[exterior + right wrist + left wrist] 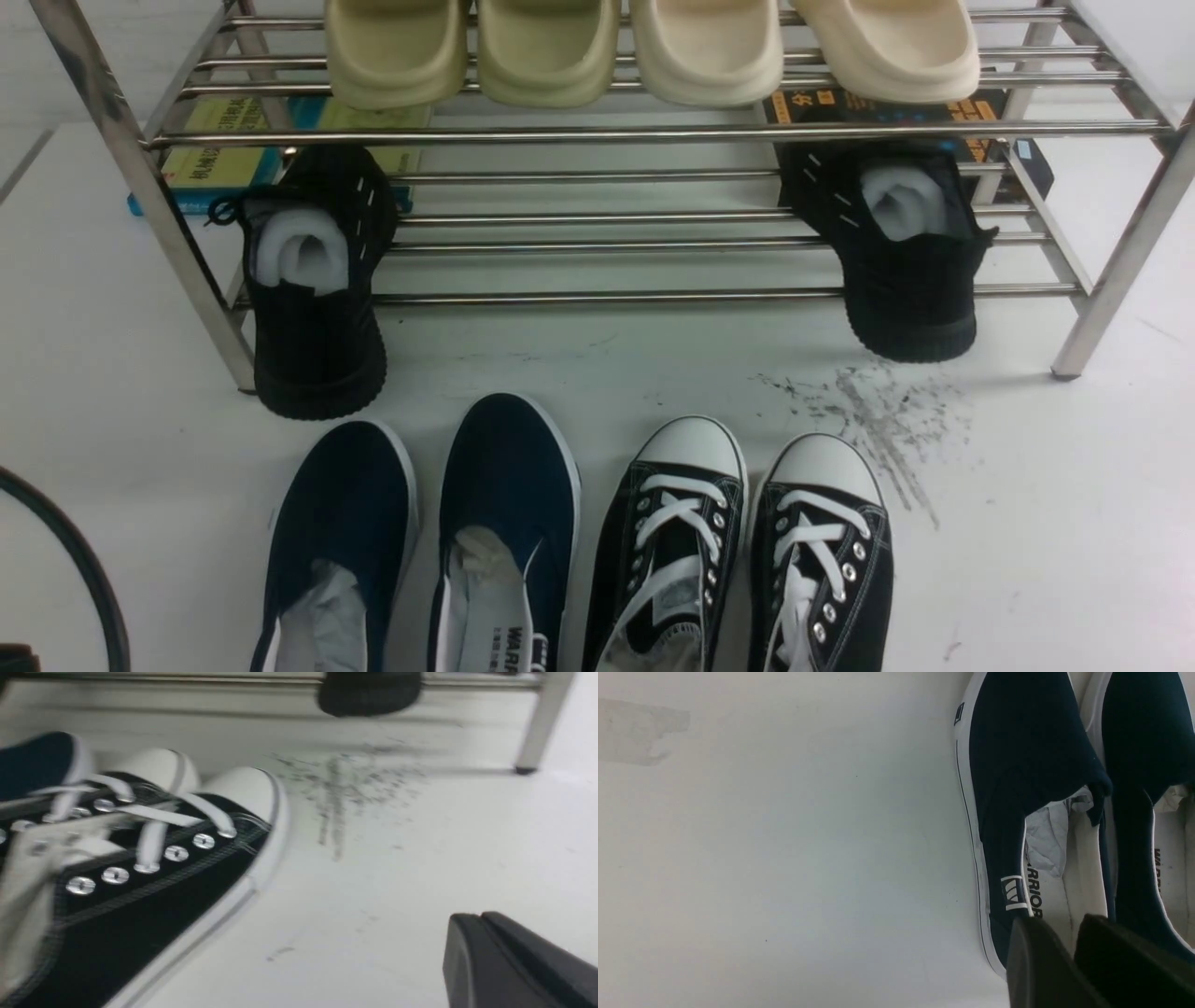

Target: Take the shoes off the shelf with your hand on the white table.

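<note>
The two navy slip-on shoes (341,523) (509,495) stand side by side on the white table (1027,523) in front of the steel shelf (597,133), toes towards it. Neither gripper shows in the front view. In the left wrist view my left gripper (1057,921) hovers over the heel end of one navy shoe (1017,765). Its jaws stand a narrow gap apart with white lining showing between them. The second navy shoe (1143,742) lies beside it. My right gripper (467,917) is shut and empty over bare table.
Two black lace-up sneakers with white toe caps (672,541) (822,560) stand right of the navy pair, close to my right gripper (140,891). Two black knit sneakers (317,308) (910,271) hang on the lower tier. Cream slippers (653,47) sit on top. Scuff marks (878,411) lie front right.
</note>
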